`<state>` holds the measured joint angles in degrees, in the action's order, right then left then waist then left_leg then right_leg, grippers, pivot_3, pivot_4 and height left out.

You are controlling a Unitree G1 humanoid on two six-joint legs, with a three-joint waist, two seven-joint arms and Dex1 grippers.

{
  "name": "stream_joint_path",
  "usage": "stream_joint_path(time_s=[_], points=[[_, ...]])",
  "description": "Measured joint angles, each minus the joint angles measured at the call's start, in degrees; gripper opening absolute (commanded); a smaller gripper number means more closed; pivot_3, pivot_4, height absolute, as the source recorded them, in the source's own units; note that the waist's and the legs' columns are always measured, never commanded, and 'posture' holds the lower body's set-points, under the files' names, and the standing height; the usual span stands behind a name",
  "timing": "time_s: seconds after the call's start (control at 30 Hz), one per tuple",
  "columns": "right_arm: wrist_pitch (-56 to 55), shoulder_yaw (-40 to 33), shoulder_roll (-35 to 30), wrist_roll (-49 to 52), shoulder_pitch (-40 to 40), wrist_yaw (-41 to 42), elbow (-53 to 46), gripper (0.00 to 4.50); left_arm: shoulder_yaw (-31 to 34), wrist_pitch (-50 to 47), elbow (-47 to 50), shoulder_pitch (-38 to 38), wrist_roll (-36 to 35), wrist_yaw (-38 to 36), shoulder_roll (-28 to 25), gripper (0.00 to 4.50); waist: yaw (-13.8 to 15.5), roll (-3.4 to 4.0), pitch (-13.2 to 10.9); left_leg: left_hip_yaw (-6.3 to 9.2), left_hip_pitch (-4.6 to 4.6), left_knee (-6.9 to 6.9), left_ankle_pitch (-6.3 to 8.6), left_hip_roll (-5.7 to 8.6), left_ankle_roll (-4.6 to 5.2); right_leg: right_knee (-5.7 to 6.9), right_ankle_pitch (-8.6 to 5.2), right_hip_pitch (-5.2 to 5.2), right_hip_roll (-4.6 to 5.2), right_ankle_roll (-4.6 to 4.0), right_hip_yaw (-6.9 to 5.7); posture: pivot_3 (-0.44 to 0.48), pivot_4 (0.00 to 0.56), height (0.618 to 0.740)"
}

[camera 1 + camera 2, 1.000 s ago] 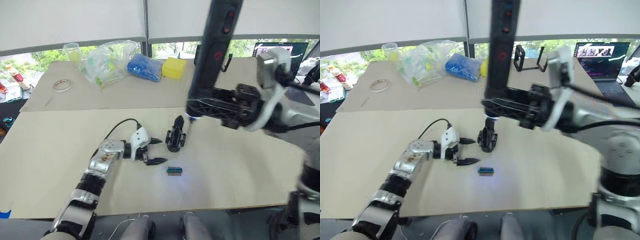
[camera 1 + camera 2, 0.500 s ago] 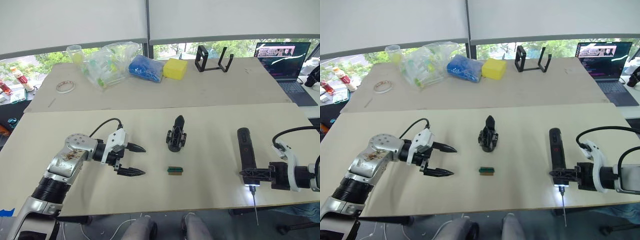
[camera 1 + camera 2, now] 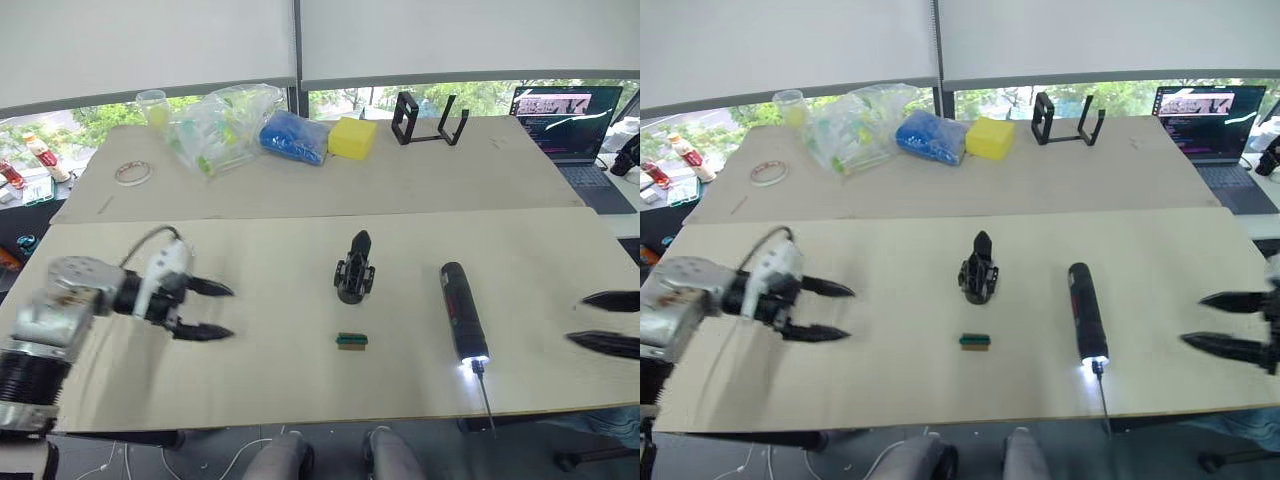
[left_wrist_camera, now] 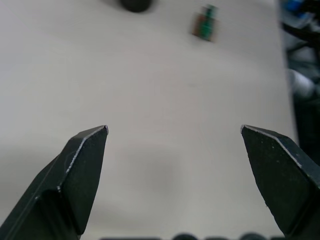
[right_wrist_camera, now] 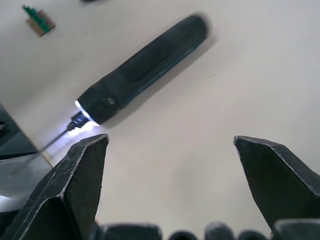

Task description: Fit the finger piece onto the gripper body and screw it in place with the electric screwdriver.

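The gripper body (image 3: 353,272) stands mid-table, a pointed black finger sticking up from it; its base edge shows in the left wrist view (image 4: 135,4). A separate finger piece is out of view. The electric screwdriver (image 3: 459,314) lies flat to the body's right, its light on and its bit poking past the table's front edge; it also shows in the right wrist view (image 5: 145,65). My left gripper (image 3: 225,311) hovers open and empty well left of the body. My right gripper (image 3: 580,318) is open and empty, right of the screwdriver.
A tiny green-and-brown block (image 3: 351,341) lies in front of the body. At the back are a black open-frame stand (image 3: 430,117), a yellow block (image 3: 350,137), a blue bag (image 3: 293,137), clear plastic bags (image 3: 220,125) and a tape roll (image 3: 129,172). A laptop (image 3: 565,108) sits back right.
The right gripper has let go of the screwdriver, which now lies on the table, and has pulled away to the right. The left gripper has drawn back to the left.
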<state>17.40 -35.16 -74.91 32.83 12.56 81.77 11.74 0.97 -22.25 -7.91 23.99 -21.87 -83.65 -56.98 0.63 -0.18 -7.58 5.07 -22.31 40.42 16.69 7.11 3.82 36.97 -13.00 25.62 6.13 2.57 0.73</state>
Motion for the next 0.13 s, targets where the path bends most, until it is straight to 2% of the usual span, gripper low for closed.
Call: stream_joint_path(time_s=[0.07,0.13], points=[[-2.7,-0.9,1.16,-1.67,-0.45,0.74,1.06,4.44,0.93,3.5,-2.12,0.53,1.68,1.32,-0.16,4.5,0.01,-0.01,-0.01,-0.06,0.75,-0.6,0.01,-0.02,0.02,-0.47,0.0,-0.7,0.23,0.0,0.05,0.0,0.15,0.74],[-3.79,-0.36,3.86,-2.8,-2.51,-0.39,1.41,4.44,0.95,4.67,-3.0,0.62,2.03,2.36,1.1,4.5,-0.03,-0.01,-0.01,-0.06,0.89,-0.71,0.04,-0.07,0.05,-0.75,0.0,-0.89,0.23,0.0,0.05,0.0,0.15,0.74]])
